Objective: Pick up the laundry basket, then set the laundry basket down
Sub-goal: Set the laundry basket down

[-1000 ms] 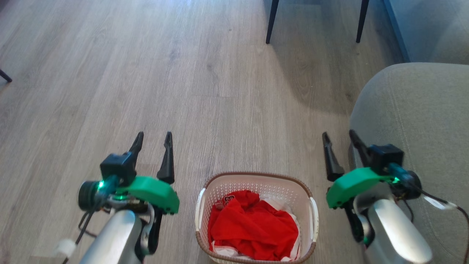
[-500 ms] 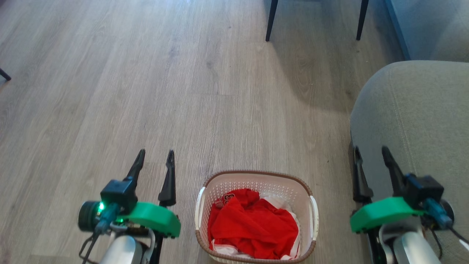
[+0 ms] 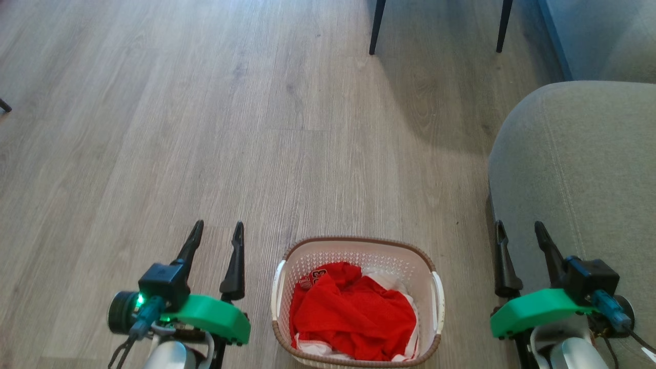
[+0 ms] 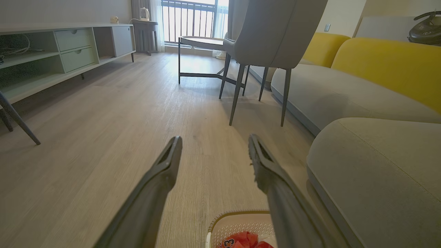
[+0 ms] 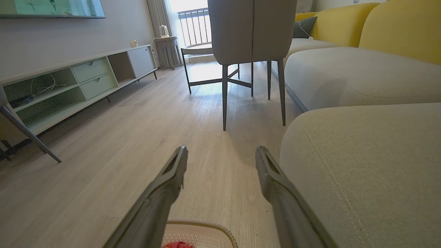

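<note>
The laundry basket (image 3: 359, 251), white perforated plastic with a brown rim and white side handles, stands on the wood floor at the bottom centre of the head view, red and white clothes inside. My left gripper (image 3: 218, 233) hovers open to its left, apart from it, fingers pointing forward. To the basket's right my right gripper (image 3: 520, 230) is open too, beside the grey sofa cushion. Both hold nothing. The left wrist view catches the basket's rim (image 4: 237, 215) below the open left gripper (image 4: 213, 144). The basket's rim (image 5: 201, 225) also shows under the open right gripper (image 5: 220, 153).
A grey sofa cushion (image 3: 579, 169) fills the right side, close to the right arm. Dark chair legs (image 3: 376, 25) stand ahead at the top. The wrist views show a grey chair (image 4: 268, 31), a low green media cabinet (image 4: 51, 51) and yellow sofa backs (image 4: 389, 62).
Both arms have drawn back toward me and lower in the view; the right gripper also shifted outward toward the sofa. The basket stays put; the camera tilted slightly.
</note>
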`<state>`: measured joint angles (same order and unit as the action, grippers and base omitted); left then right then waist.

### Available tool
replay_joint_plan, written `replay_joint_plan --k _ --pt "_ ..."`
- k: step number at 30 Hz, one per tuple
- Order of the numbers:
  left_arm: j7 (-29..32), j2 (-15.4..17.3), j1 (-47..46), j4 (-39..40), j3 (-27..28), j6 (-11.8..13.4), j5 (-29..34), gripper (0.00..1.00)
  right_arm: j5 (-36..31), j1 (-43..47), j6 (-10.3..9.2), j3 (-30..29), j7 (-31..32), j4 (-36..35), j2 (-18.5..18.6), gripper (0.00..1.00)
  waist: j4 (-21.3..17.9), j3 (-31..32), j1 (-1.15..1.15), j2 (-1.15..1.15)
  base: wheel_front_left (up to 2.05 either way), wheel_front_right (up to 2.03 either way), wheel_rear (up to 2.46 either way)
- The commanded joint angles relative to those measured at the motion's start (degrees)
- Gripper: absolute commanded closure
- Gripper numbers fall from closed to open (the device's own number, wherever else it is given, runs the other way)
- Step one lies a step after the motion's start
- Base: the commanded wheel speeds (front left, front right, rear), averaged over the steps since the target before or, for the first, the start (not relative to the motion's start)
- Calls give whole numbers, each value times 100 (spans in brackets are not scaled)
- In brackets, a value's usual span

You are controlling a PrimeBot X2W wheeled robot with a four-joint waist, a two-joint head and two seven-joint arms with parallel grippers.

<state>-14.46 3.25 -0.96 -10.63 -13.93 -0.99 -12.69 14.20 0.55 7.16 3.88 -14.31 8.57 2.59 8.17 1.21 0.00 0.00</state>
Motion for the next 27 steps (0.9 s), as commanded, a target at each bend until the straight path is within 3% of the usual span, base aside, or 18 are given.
replay_joint_plan --k 1,27 --pt "-53 -34 -156 245 227 6 60 0 11 -132 33 103 -69 -161 29 0 0 2 0 0 0 0 0" --pt "-53 -36 -97 453 210 -31 85 0 -2 -174 33 126 -69 -143 29 0 22 27 0 0 0 0 0"
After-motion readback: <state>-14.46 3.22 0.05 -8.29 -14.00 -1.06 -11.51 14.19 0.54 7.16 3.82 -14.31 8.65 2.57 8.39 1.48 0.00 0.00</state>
